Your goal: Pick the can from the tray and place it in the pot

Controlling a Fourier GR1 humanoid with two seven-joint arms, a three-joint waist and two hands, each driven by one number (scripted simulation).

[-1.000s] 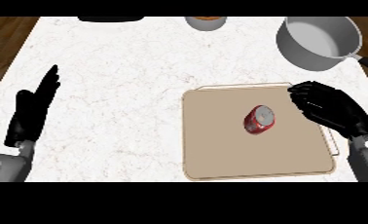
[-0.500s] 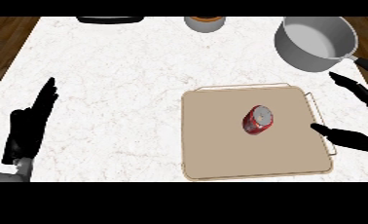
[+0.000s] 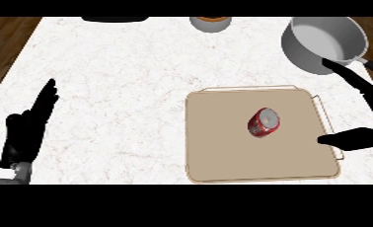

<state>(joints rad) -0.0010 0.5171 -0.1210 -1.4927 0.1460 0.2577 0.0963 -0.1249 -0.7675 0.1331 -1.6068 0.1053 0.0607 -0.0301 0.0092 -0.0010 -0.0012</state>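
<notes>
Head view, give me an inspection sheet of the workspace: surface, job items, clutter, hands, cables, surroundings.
Surface: white marbled counter.
Job's things: red can standing upright on the beige tray; grey pot at far right, off the tray, nothing seen inside.
Clutter: small grey cup and a dark item at the far edge.
Hands: left hand open, resting at the left edge; right hand open at the tray's right edge, apart from the can.
Cables: nothing seen.
Surroundings: wooden floor at left.

Head view, steeply down (counter (image 3: 131, 83)).
</notes>
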